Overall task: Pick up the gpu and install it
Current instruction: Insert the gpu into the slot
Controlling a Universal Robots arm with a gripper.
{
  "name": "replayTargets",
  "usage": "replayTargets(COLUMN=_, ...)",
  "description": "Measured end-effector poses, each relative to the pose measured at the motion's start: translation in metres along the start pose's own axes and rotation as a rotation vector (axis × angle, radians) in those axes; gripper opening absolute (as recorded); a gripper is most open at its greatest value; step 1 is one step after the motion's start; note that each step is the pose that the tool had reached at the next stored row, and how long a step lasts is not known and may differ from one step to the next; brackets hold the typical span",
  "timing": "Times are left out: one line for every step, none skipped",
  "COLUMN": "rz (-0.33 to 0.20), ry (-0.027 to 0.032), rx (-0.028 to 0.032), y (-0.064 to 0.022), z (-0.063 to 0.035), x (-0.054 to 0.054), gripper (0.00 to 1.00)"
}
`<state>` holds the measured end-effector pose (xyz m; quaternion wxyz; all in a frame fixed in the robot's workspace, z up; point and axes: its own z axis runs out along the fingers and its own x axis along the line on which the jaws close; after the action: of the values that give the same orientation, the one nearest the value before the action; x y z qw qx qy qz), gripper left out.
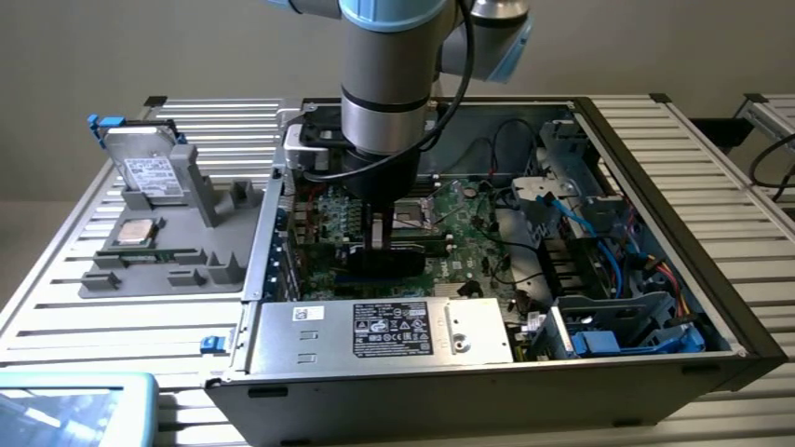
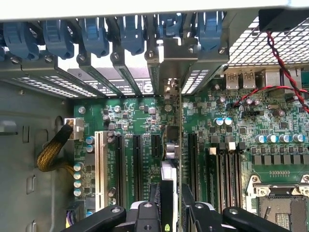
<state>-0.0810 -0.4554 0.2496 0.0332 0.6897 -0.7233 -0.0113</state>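
Slatted metal table (image 1: 695,140) carries an open PC case (image 1: 746,326). A grey tray (image 1: 162,270) with a hard drive (image 1: 147,172) sits on the exterior view's left. Exterior view: arm reaches down into the case, gripper (image 1: 393,244) low over the motherboard (image 1: 478,233). Wrist view: gripper (image 2: 176,203) clamped on the gpu (image 2: 171,145). Card is edge-on and upright between black expansion slots (image 2: 136,164), far end at the rear slot covers (image 2: 96,72). Seated or not, cannot tell.
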Motion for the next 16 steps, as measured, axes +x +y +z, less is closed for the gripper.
replayTargets(rz=-0.001, ry=0.0001, rx=0.0000, y=0.0000, z=0.0000, x=0.0000, gripper=0.28)
replayTargets(rz=-0.002, ry=0.0001, rx=0.0001, y=0.0000, z=0.0000, x=0.0000, gripper=0.28)
replayTargets(rz=-0.005, ry=0.0003, rx=0.0002, y=0.0000, z=0.0000, x=0.0000, gripper=0.28)
replayTargets(rz=-0.007, ry=0.0004, rx=0.0003, y=0.0000, z=0.0000, x=0.0000, gripper=0.28)
replayTargets(rz=-0.009, ry=0.0005, rx=0.0005, y=0.0000, z=0.0000, x=0.0000, gripper=0.28)
replayTargets(rz=-0.012, ry=-0.0009, rx=0.0009, y=0.0000, z=-0.0001, x=0.0000, gripper=0.28)
replayTargets(rz=-0.014, ry=-0.0027, rx=0.0011, y=0.0000, z=-0.0001, x=-0.0001, gripper=0.28)
replayTargets(rz=-0.016, ry=-0.0033, rx=0.0017, y=0.0000, z=-0.0001, x=-0.0001, gripper=0.28)
replayTargets(rz=-0.017, ry=-0.0035, rx=0.0028, y=0.0000, z=-0.0001, x=-0.0001, gripper=0.28)
replayTargets(rz=-0.017, ry=-0.0041, rx=0.0032, y=0.0000, z=-0.0001, x=-0.0001, gripper=0.28)
replayTargets(rz=-0.017, ry=-0.0048, rx=0.0034, y=0.0000, z=-0.0001, x=-0.0001, gripper=0.28)
replayTargets(rz=-0.017, ry=-0.0049, rx=0.0034, y=0.0000, z=-0.0001, x=-0.0001, gripper=0.28)
replayTargets(rz=-0.017, ry=-0.0049, rx=0.0034, y=0.0000, z=-0.0001, x=-0.0001, gripper=0.28)
replayTargets(rz=-0.017, ry=-0.0050, rx=0.0034, y=0.0000, z=-0.0001, x=-0.0001, gripper=0.28)
replayTargets(rz=-0.017, ry=-0.0051, rx=0.0034, y=0.0000, z=-0.0001, x=-0.0001, gripper=0.28)
replayTargets(rz=-0.018, ry=-0.0056, rx=0.0033, y=0.0000, z=-0.0002, x=0.0001, gripper=0.28)
